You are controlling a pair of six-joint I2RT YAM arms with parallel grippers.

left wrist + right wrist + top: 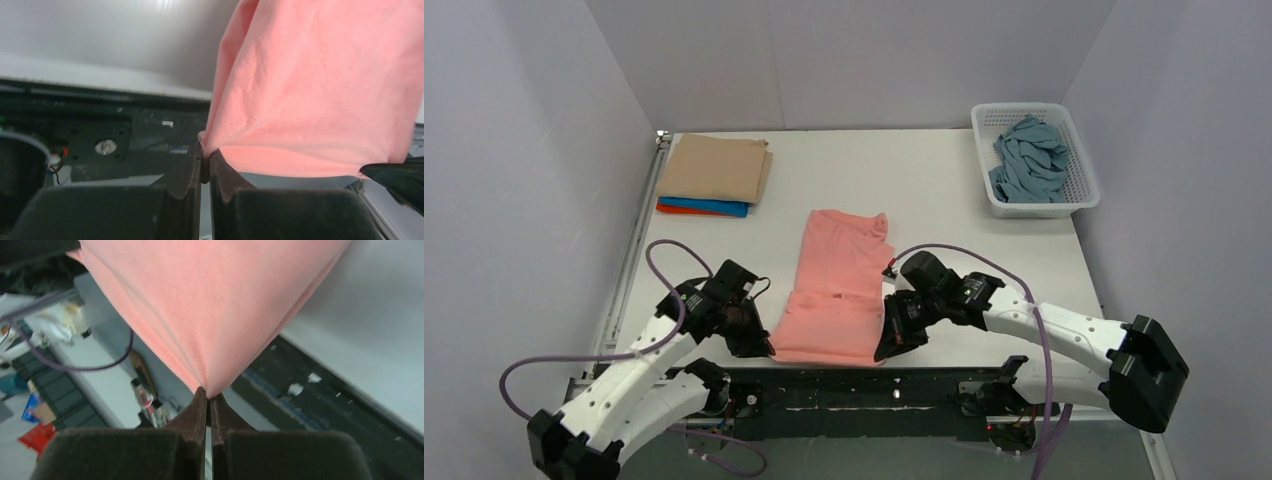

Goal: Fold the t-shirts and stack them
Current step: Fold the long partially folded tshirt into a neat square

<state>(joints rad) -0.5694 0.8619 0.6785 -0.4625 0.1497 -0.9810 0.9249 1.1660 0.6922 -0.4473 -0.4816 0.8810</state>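
Note:
A salmon-pink t-shirt (839,280) lies lengthwise in the middle of the table, its near end lifted. My left gripper (762,347) is shut on the shirt's near left corner (300,90). My right gripper (886,350) is shut on its near right corner (215,305). A folded tan t-shirt (716,168) tops a stack at the back left, over a bright blue one (714,205) and an orange-red one (679,210). A dusty grey-blue t-shirt (1029,158) lies crumpled in the basket.
A white mesh basket (1081,165) stands at the back right corner. The black base rail (864,385) runs along the table's near edge under the lifted cloth. Grey walls enclose the table on three sides.

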